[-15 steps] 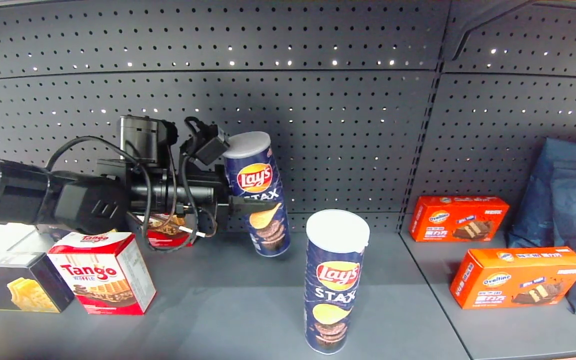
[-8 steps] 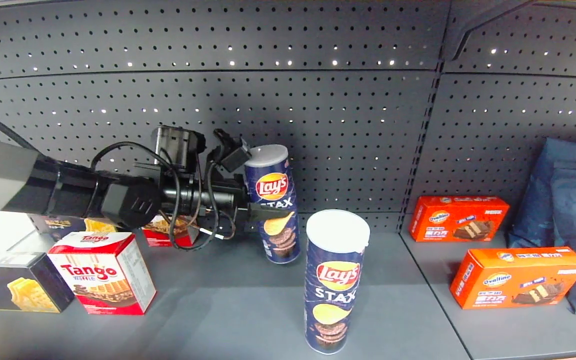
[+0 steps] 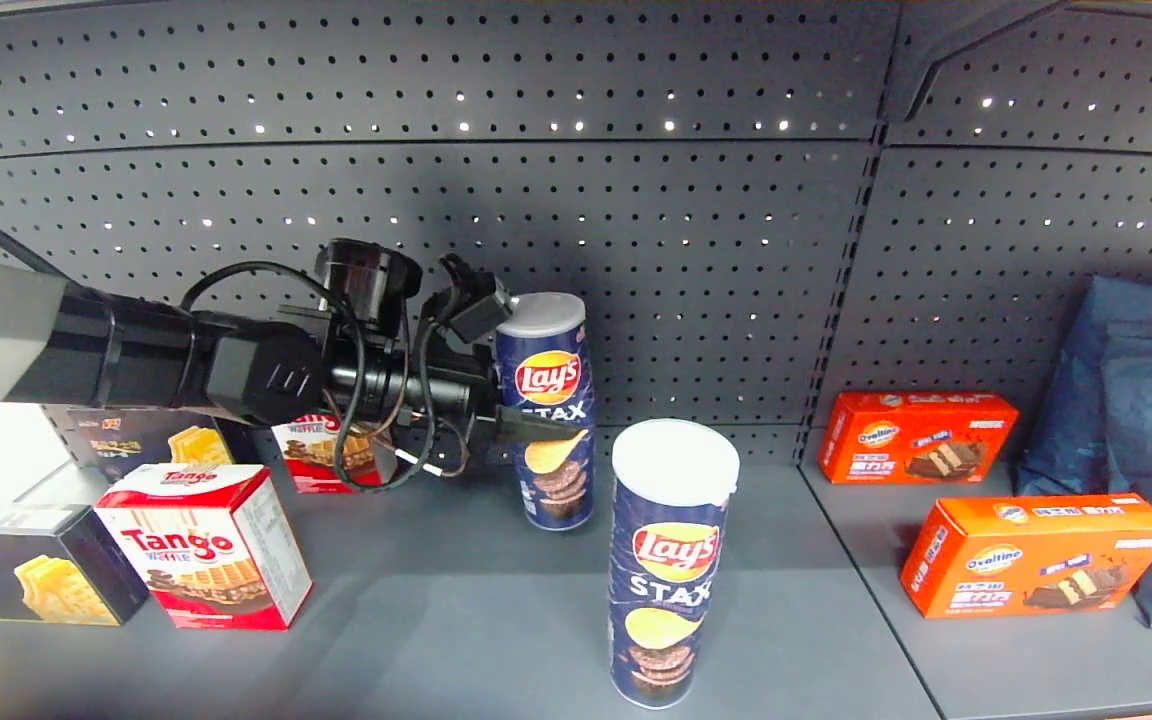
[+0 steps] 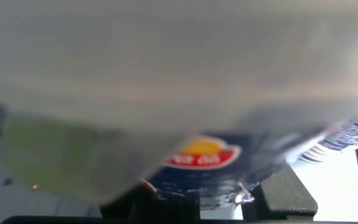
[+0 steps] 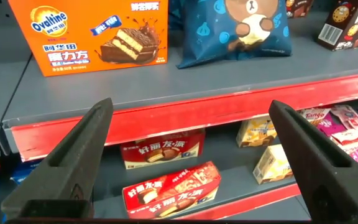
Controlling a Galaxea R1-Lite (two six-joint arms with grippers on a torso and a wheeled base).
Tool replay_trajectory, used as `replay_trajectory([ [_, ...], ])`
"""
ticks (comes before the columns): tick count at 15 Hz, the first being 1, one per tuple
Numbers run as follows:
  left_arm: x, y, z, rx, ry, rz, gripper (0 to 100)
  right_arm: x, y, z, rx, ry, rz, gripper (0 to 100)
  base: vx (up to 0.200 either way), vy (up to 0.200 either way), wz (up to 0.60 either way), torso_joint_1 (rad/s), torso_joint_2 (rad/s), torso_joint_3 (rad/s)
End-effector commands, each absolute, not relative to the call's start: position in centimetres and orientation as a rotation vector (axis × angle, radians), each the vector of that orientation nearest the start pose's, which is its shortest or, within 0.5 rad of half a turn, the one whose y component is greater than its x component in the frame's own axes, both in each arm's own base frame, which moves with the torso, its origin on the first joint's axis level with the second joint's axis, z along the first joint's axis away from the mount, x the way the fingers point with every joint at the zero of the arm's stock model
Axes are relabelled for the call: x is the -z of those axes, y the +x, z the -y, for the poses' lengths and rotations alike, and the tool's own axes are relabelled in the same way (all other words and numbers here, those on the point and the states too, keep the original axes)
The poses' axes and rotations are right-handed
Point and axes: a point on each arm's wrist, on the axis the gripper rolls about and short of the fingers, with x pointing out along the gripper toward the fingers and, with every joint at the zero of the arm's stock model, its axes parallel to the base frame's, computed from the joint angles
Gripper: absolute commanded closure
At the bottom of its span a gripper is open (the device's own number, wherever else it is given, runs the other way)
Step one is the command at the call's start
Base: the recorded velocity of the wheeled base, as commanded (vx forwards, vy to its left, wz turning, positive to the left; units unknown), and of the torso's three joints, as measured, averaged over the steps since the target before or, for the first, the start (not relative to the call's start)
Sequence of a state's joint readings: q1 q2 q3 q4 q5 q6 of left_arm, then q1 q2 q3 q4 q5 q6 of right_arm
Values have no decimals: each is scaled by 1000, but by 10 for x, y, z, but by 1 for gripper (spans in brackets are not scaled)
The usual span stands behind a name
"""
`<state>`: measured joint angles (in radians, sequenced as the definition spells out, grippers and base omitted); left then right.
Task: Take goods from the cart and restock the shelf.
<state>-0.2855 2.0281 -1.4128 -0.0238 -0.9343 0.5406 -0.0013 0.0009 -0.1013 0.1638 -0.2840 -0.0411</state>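
Observation:
A dark blue chip can (image 3: 544, 385) with a white lid stands upright near the back of the grey shelf (image 3: 456, 600). Its base is at or just above the shelf surface. My left gripper (image 3: 548, 432) comes in from the left and is shut on the can's middle. Up close in the left wrist view the same can (image 4: 201, 152) is a blur. A second, identical chip can (image 3: 671, 560) stands upright closer to the front, just right of the held one. My right gripper (image 5: 191, 165) is open with nothing in it, in front of lower shelves.
Red-and-white wafer boxes (image 3: 204, 545) and dark boxes (image 3: 26, 575) stand on the shelf's left. Orange chocolate boxes (image 3: 1031, 550) and blue bags (image 3: 1151, 420) fill the right. A pegboard wall (image 3: 636, 230) backs the shelf. An orange box (image 5: 89, 34) and a blue bag (image 5: 235, 28) sit above red shelf edges.
My left arm has carried the can rightward and down toward the back of the shelf. The can went from tilted in the air to upright near the shelf surface.

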Motion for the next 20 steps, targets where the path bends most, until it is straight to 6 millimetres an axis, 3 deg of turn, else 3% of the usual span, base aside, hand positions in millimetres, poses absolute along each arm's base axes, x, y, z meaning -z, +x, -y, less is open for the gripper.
replay_trajectory([
  [1,-182,380,126,1288,265,-244,100,-86,-32,6,284,-50,-71,0,0,0,0,0,0,0],
  [3,-180,391,128,1288,295,-213,100,-86,-32,6,284,-50,-71,0,0,0,0,0,0,0],
  [20,-152,408,150,1345,310,-255,100,-86,-32,6,284,-52,-72,0,0,0,0,0,0,0],
])
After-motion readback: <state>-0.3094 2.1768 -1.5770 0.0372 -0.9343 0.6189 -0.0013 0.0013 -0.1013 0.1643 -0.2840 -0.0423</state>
